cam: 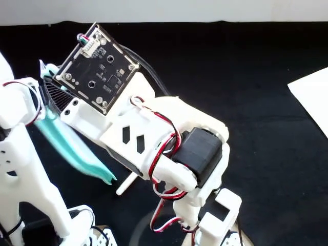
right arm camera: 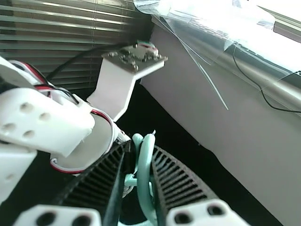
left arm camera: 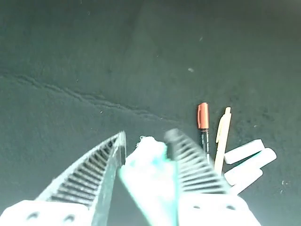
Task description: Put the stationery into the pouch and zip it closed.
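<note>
A teal pouch (cam: pixel 72 148) hangs above the black table, held between the two arms. My left gripper (left arm camera: pixel 146 141) is shut on the pouch's (left arm camera: pixel 150 179) edge; in the high view my right arm is the one carrying the camera board, with its ribbed finger (cam: pixel 51 95) at the pouch's upper end. My right gripper (right arm camera: pixel 141 150) is shut on a teal loop (right arm camera: pixel 143 162) of the pouch. On the table below lie a red-capped marker (left arm camera: pixel 202 125), a peach pen (left arm camera: pixel 222 139) and three white sticks (left arm camera: pixel 247 162). One white stick (cam: pixel 126 184) pokes out from under the arm.
A white sheet (cam: pixel 312 97) lies at the table's right edge. My left arm (cam: pixel 15 133) stands at the left edge of the high view. A crease (left arm camera: pixel 84 96) runs across the black cloth. Window blinds (right arm camera: pixel 56 28) and a wall stand behind the table.
</note>
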